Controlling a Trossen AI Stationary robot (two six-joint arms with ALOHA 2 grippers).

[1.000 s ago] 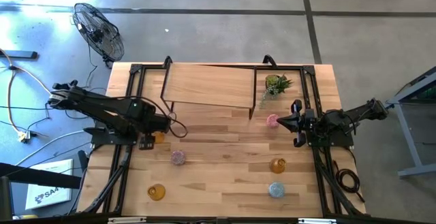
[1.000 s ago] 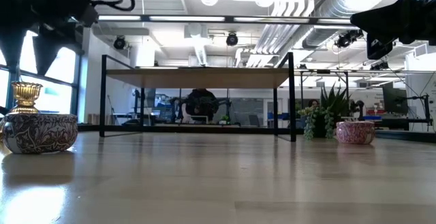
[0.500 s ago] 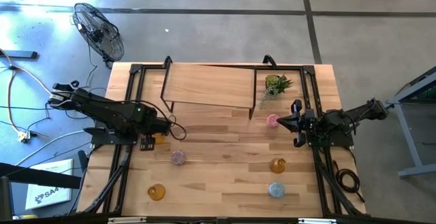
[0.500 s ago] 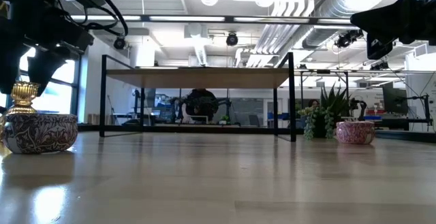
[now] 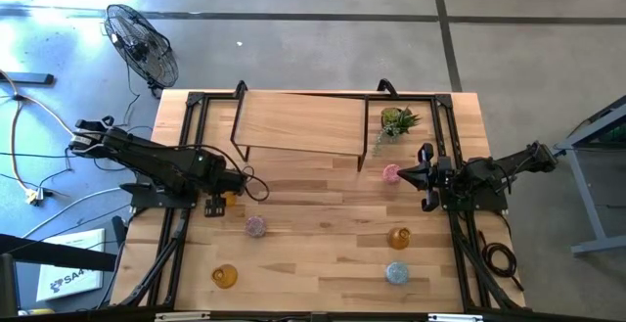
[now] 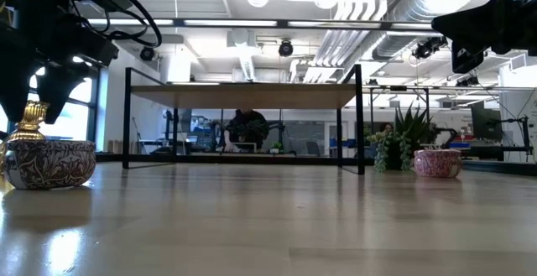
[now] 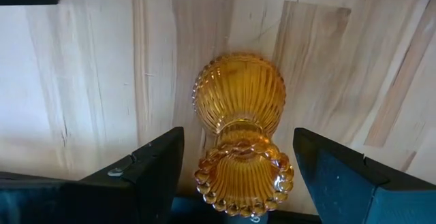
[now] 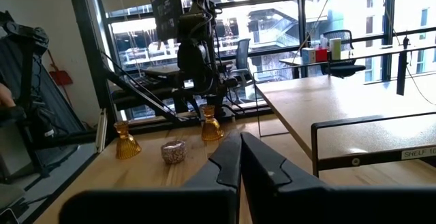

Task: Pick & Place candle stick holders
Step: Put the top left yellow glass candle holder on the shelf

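An amber bottle-shaped candle stick holder [image 7: 238, 101] stands upright on the table at the left. My left gripper [image 7: 238, 134] is open, with a finger on each side of its neck and beaded top; I see no touch. The low view shows this holder [image 6: 32, 118] behind a pink holder [image 6: 50, 164]. My right gripper [image 5: 423, 177] is shut and empty, raised beside a second pink holder [image 5: 391, 173]. Another amber holder [image 5: 225, 276] stands near the front left. At the front right stand a third amber holder [image 5: 398, 237] and a light blue holder [image 5: 396, 273].
A raised wooden shelf [image 5: 303, 121] on black metal legs stands at the table's far side. A spiky green potted plant [image 5: 398, 119] stands beside it on the right. Black frame rails run along both side edges of the table. A fan [image 5: 143, 48] stands on the floor beyond the far left corner.
My left gripper has come down over the amber holder, its open fingers dropping from above the holder's top to either side of it. The holder has not moved.
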